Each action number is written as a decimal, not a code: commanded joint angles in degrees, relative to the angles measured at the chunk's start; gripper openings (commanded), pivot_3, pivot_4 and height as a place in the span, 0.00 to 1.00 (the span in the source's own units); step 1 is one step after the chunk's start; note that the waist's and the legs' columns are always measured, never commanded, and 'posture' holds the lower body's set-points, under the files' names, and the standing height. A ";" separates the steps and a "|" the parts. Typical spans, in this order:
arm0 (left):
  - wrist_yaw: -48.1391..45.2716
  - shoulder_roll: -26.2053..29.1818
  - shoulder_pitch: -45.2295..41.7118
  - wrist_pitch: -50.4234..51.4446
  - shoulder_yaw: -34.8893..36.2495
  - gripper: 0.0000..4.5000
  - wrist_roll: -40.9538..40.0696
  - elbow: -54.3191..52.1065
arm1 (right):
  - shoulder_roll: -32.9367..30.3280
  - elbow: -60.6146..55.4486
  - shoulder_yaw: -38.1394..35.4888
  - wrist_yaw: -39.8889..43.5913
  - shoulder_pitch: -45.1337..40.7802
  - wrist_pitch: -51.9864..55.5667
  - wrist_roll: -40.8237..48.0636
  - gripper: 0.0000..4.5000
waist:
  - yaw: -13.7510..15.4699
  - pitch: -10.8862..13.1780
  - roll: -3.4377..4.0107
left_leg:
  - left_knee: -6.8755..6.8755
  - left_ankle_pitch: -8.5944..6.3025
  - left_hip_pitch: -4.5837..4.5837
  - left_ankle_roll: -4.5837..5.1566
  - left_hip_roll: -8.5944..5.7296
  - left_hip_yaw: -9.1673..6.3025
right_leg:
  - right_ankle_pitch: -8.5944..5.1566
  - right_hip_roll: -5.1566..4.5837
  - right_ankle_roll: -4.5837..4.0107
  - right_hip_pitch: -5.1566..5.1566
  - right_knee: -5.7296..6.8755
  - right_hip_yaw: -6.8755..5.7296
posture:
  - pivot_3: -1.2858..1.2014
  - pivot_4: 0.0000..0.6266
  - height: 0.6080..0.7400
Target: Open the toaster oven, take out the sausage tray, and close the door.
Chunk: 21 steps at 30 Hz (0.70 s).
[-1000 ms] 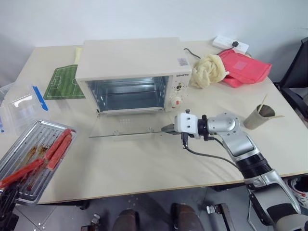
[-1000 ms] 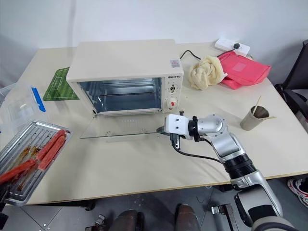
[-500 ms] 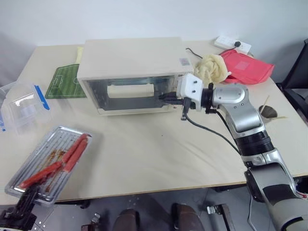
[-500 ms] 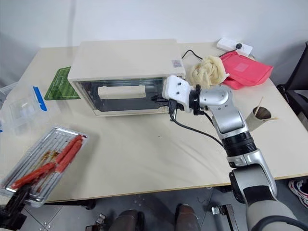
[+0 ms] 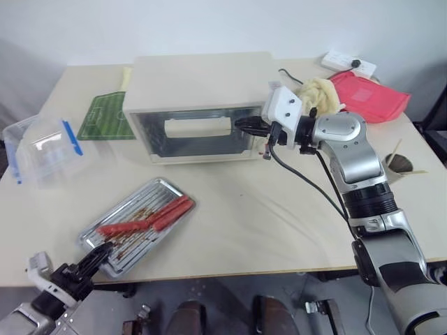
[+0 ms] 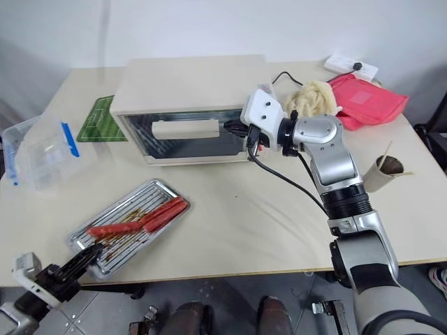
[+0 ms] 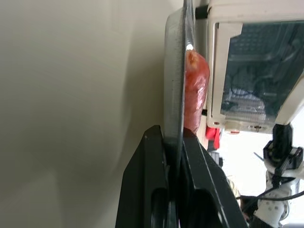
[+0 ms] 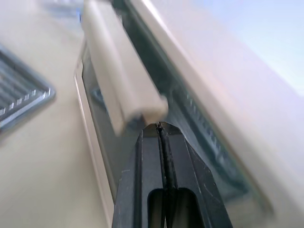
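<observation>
No text, brand, number or sign can be read at this moment. The control panel of the toaster oven, where lettering might be expected, is covered by the right end effector. On the green mat at the far left of the tabletop, white pitch lines are printed, but no words are made out on it. No label can be made out on the clear plastic box either
</observation>
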 commanded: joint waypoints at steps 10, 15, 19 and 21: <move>-2.65 9.25 -16.13 5.81 -12.74 0.00 1.29 9.01 | -5.09 -15.75 -1.87 4.42 3.54 11.65 5.96 0.01 | 3.56 0.15 0.40 | -0.36 0.75 -0.27 0.05 -0.61 -0.58 | 0.40 -0.16 -0.35 0.00 -0.08 -0.17 | 0.52 0.24 1.00; -2.51 10.42 -20.36 6.61 -13.86 0.00 0.79 10.33 | -5.82 -17.70 -1.80 3.64 5.34 12.87 5.73 0.01 | 4.90 0.15 0.40 | -0.96 1.48 -0.39 -0.04 -0.85 -0.95 | 0.69 -0.21 -0.35 -0.03 -0.36 -0.26 | 0.52 0.24 1.00; -2.19 10.72 -19.96 6.38 -13.52 0.00 0.00 9.72 | -5.83 -18.05 -1.64 3.62 5.59 13.28 5.84 0.01 | 5.33 0.15 0.40 | -1.01 1.50 -0.51 -0.10 -0.85 -1.09 | 0.82 -0.21 -0.36 -0.03 -0.50 -0.40 | 0.52 0.24 1.00; -2.11 10.41 -18.22 5.96 -12.79 0.00 -0.31 8.66 | -5.91 -17.93 -1.31 4.11 5.82 13.29 5.87 0.01 | 5.38 0.15 0.40 | -1.01 1.60 -0.62 -0.05 -0.85 -1.12 | 0.83 -0.20 -0.35 -0.09 -0.51 -0.43 | 0.52 0.24 1.00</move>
